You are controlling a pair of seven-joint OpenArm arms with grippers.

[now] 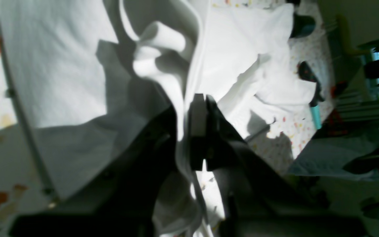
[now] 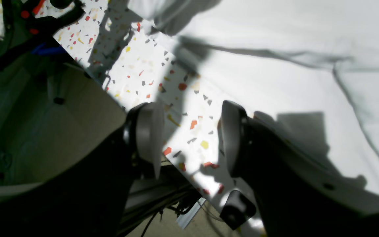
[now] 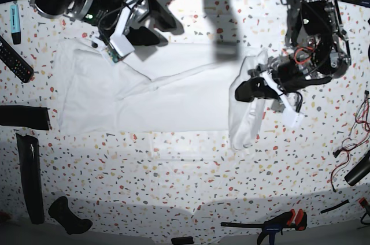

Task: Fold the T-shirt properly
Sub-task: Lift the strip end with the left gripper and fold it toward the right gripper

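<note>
One T-shirt [image 3: 144,97] lies spread across the bench [image 3: 191,181], its right end bunched and lifted. Your left hand [image 1: 198,108] is clamped on that raised fold. Your right hand [image 2: 189,131] hangs spread and empty over the bench by the shirt's far edge.

Base view: looked straight down from high above the white speckled terrazzo tabletop [image 3: 191,187].
Wrist views: each looked close along its own claw.
Shared: the plain white cloth T-shirt [image 3: 144,97] [image 1: 242,49] [image 2: 291,65].
</note>
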